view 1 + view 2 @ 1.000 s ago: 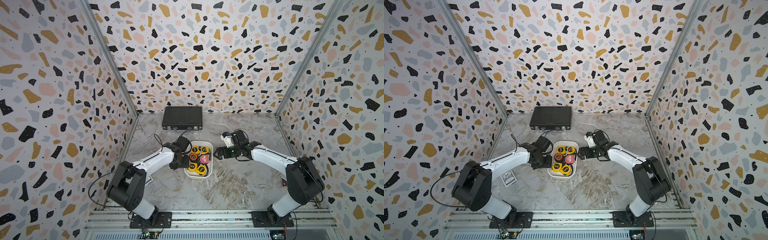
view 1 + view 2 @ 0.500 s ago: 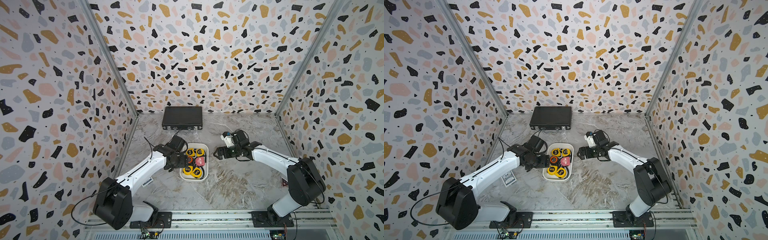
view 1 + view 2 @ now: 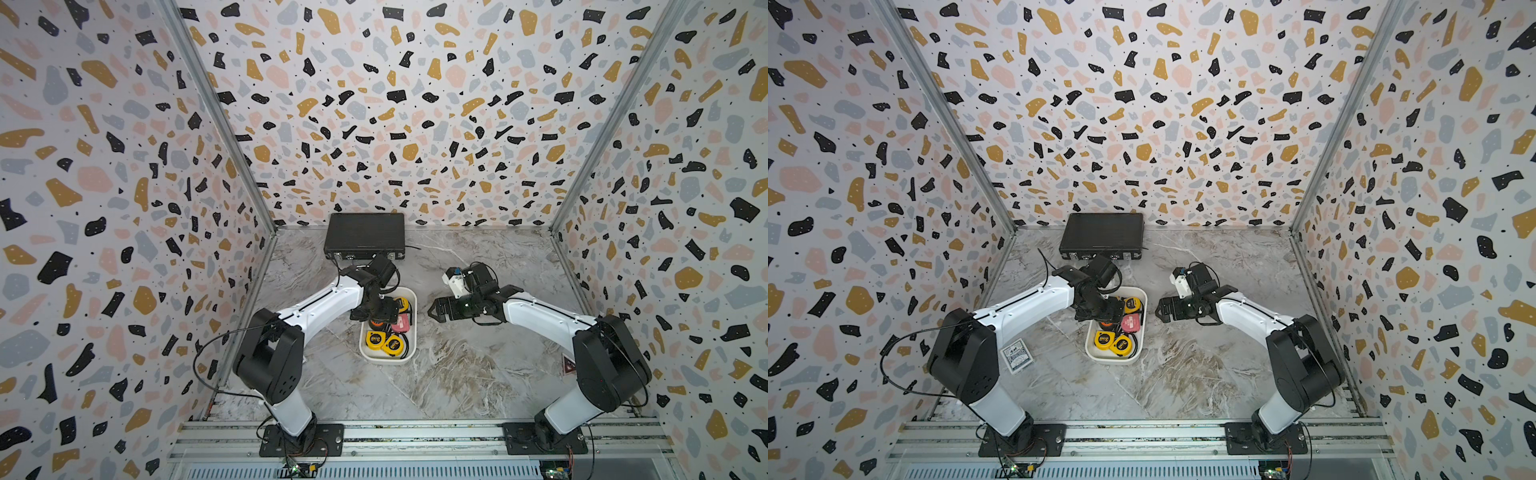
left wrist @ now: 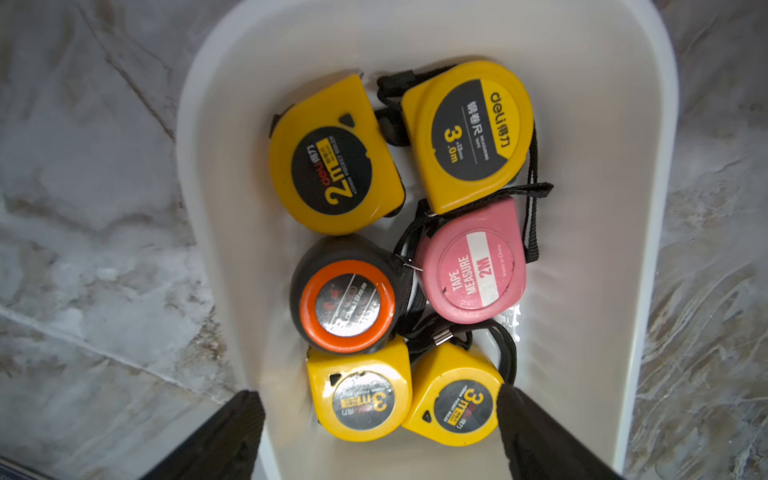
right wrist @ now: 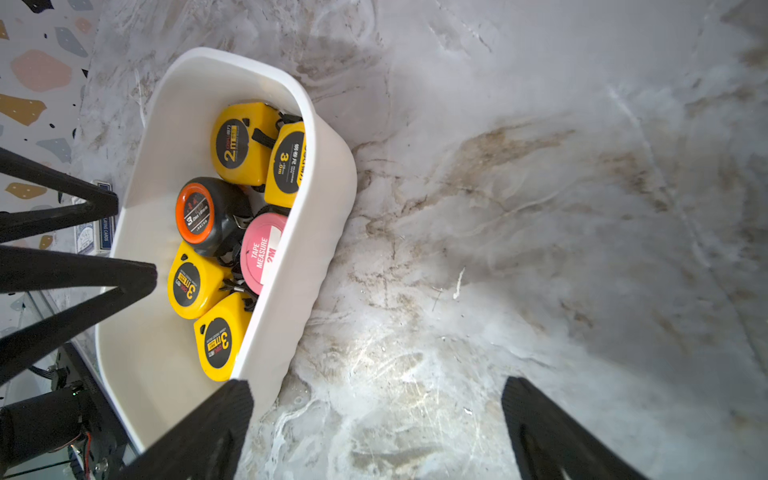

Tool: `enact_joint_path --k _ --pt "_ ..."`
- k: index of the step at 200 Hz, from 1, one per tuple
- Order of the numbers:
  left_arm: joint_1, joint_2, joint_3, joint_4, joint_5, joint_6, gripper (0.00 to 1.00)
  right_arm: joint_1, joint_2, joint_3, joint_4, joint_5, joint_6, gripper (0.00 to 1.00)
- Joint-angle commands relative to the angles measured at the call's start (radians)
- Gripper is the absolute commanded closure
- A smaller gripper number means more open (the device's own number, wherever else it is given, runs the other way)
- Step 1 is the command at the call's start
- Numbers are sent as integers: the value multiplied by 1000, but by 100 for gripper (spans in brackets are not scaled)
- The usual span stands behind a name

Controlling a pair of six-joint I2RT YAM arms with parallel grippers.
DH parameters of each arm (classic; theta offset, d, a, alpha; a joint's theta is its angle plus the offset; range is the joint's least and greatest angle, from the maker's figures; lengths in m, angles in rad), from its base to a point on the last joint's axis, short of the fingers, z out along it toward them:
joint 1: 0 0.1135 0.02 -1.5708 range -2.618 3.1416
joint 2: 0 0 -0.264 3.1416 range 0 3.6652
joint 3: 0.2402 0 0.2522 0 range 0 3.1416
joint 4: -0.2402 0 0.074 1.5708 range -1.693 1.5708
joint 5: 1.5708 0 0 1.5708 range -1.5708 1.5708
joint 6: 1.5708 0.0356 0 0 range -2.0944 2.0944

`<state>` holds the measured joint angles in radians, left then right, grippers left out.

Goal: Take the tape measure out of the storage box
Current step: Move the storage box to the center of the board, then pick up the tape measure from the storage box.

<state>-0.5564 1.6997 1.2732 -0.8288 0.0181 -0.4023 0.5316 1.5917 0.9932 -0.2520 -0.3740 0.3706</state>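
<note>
Two arms at a tub of tape measures on a marbled table

The left gripper [image 3: 1100, 311] hangs over the far half of the white storage box [image 3: 1096, 354], hiding part of its contents; two yellow tape measures [image 3: 1113, 341] lie at the near end, a pink tape measure [image 3: 1131, 322] by the right wall. The right gripper [image 3: 1161, 309] hovers just beside the box, jaws spread. A black case [image 3: 1102, 236] sits by the back wall, a card pack [image 3: 1015, 356] near the left arm.

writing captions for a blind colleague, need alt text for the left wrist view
Six tape measures lie in a white rounded plastic storage box on grey marble: four yellow, one pink tape measure and one black-and-orange tape measure. The open left gripper hovers above them.
</note>
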Motion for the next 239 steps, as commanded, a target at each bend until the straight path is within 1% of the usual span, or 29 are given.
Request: enact_joint_path --k 1,68,112,154,201,218,239 --pt "-11 25 41 -23 -21 20 8 -1 -29 -2 -14 -9 16 1" --pt "-31 85 46 -4 -142 -9 13 0 -18 -5 11 -20 39 1" --pt "-42 110 45 3 -206 -36 17 0 -12 -5 17 -23 47 3" --pt "-43 143 45 4 -218 -57 20 -1 -4 -7 27 -28 57 4" --pt "-42 170 32 34 -210 -76 20 -1 -3 -11 31 -30 60 4" --pt "-43 179 30 45 -207 -81 22 -1 -3 -15 34 -30 62 5" --pt "-43 181 29 58 -204 -85 27 0 -3 -16 37 -30 67 6"
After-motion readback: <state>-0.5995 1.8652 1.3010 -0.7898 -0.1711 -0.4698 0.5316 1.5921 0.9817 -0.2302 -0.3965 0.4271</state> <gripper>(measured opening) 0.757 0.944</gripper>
